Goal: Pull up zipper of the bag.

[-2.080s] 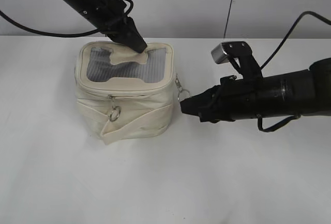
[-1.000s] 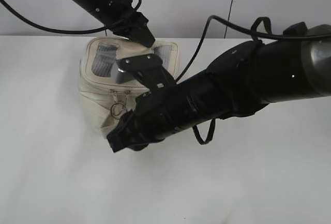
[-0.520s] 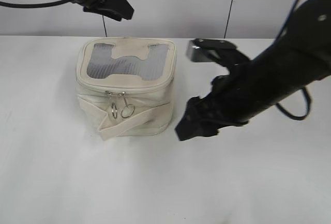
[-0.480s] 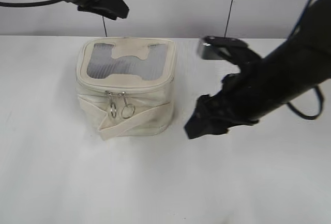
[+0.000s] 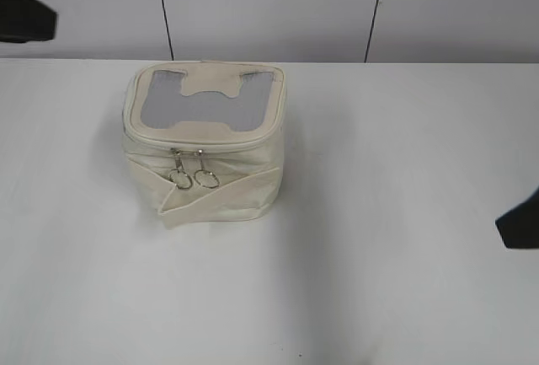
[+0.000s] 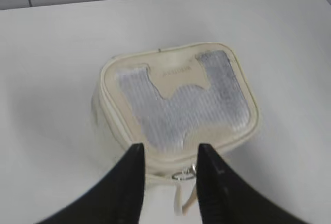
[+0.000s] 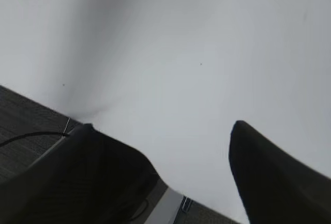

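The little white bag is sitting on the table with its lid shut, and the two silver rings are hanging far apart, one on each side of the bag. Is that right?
Not quite. The bag does sit on the table with its lid shut, but the two silver rings are not far apart. The exterior view shows them hanging side by side at the front of the bag, just under the lid's edge.

bag point(image 6: 176, 115): front cut off behind left hand point(image 6: 168, 154) | right hand point(image 7: 191, 146): blurred, cropped
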`<state>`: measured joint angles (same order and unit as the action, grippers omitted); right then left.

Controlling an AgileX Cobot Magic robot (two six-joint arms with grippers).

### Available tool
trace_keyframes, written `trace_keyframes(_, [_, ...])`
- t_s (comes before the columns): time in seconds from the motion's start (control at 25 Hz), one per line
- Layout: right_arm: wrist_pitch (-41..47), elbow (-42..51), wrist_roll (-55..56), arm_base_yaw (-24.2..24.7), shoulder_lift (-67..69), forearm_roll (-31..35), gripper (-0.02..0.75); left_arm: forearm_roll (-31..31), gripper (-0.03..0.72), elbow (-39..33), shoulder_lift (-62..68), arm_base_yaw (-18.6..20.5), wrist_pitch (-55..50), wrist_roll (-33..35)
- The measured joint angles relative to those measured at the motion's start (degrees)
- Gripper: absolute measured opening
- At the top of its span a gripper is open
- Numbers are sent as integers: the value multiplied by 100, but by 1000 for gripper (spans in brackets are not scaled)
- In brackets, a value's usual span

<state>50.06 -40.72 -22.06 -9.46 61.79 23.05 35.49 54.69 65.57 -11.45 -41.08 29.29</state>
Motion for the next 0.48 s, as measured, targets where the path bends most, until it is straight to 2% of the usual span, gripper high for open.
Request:
trace_keyframes(0.12, [278,324,189,5,-875,-29,628,-518,342,-658,-1471,0,-314,-389])
trace_keyframes(0.24, [450,624,360,5,-1862,-99,634,-1187,421,-950,-2950,0,-935,-930])
trace_keyframes(0.48, [862,916,1047,5,-3578,-683,635,-2822,458,-1170,-4953,0,-1892,-2036])
